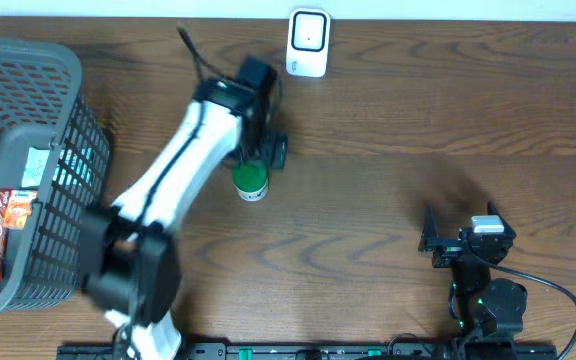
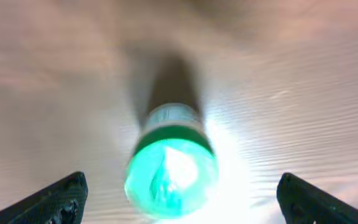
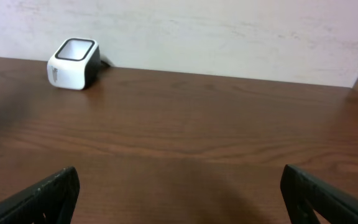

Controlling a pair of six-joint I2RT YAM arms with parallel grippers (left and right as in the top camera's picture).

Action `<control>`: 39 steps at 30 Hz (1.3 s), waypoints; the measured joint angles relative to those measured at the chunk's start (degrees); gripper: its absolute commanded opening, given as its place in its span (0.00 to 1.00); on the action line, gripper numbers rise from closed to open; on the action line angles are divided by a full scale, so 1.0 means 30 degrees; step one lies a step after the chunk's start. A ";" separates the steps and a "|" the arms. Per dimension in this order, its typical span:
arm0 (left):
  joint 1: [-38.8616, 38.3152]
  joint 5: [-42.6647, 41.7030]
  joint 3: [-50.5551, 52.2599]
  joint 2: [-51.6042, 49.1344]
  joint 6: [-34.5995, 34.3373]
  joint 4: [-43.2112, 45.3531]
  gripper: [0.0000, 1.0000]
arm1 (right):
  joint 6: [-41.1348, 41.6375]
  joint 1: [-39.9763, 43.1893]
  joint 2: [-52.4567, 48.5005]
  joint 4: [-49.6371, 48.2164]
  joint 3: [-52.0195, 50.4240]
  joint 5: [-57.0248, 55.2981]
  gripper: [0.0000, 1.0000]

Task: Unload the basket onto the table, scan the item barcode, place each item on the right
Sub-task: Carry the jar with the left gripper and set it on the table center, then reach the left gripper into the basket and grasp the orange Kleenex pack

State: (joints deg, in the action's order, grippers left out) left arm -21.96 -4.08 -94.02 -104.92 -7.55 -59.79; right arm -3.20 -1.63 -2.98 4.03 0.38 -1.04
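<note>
Overhead shows the green-capped bottle [image 1: 251, 180] standing upright on the table [image 1: 388, 120], between the basket [image 1: 63, 55] and the right arm, well apart from the white scanner [image 1: 308, 42] at the far edge; the left arm's bulk hides how its fingers stand there. Left wrist settles that: the left gripper [image 2: 180, 186] is spread wide, its dark tips on either side of the bottle with bare wood showing between, so nothing is pinched. Small, rigid and probably light, the bottle looks smooth and round, so it may slip or tip; a squeeze across the body just under the cap seems safest, leaving the label band [image 2: 169, 116] uncovered; no barcode can be made out in the blur. Right wrist alone shows the scanner's dark window from the side, and the right gripper [image 3: 179, 180] wide apart and empty; the bottle is out of its sight.
</note>
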 measured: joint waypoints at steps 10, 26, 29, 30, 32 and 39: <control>0.7570 0.2368 -0.5559 0.8247 -0.0109 -0.0568 0.98 | 0.0000 0.0000 0.0000 0.0007 0.0000 0.0007 0.99; 2.0881 0.2237 -0.1464 0.3767 -0.6309 -0.1960 0.98 | 0.0000 0.0000 0.0000 0.0007 0.0000 0.0007 0.99; 2.0895 0.2113 -0.1013 0.2601 -0.6579 -0.1246 0.98 | 0.0000 0.0000 0.0000 0.0000 -0.0007 0.0000 0.99; 2.0888 0.2084 -0.0903 0.2113 -0.6630 -0.0991 0.98 | 0.0000 0.0000 0.0000 0.0000 0.0000 0.0000 0.99; 2.0895 0.2025 -0.0714 0.1100 -0.6768 -0.0546 0.98 | 0.0000 0.0000 0.0000 0.0007 0.0000 0.0000 0.99; 2.0888 0.1974 -0.0648 -0.2178 -0.7118 0.0488 0.98 | 0.0000 0.0000 0.0000 0.0000 0.0000 0.0000 0.99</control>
State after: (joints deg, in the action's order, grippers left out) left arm 40.71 1.85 -95.96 -111.46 -28.91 -58.33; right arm -3.20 -1.63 -2.98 4.03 0.38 -1.04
